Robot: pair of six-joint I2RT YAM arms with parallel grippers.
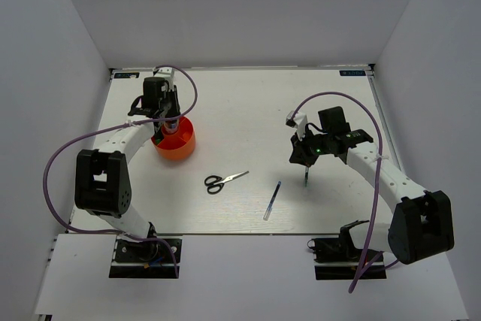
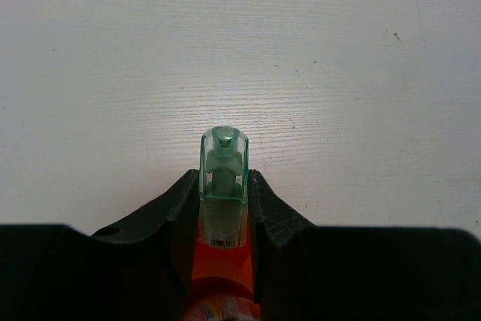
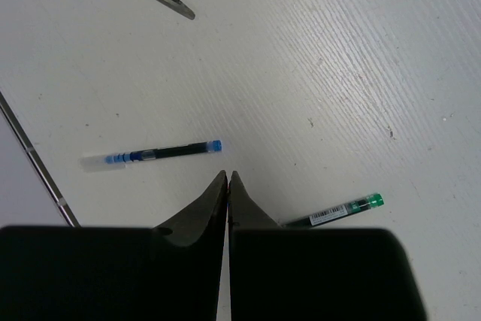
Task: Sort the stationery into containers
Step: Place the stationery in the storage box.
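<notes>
The pale green tube point(image 2: 223, 157) is pinched upright between the fingers of the left claw point(image 2: 223, 180), its long axis running out along them. It is held over the orange cup point(image 1: 180, 146), whose rim is seen directly beneath, so release into a compartment is judged the next step. Further out, the green pen point(image 3: 340, 211) lies on the table point(image 1: 301, 103) just beside the right claw point(image 3: 228, 179), crosswise to its fingers. That claw is pressed together and empty. The blue pen point(image 3: 150, 154) lies on its other side, nearer the scissors point(image 1: 224, 180).

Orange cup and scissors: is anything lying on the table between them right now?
Nothing. The top view shows only bare table between the orange cup and the scissors.
</notes>
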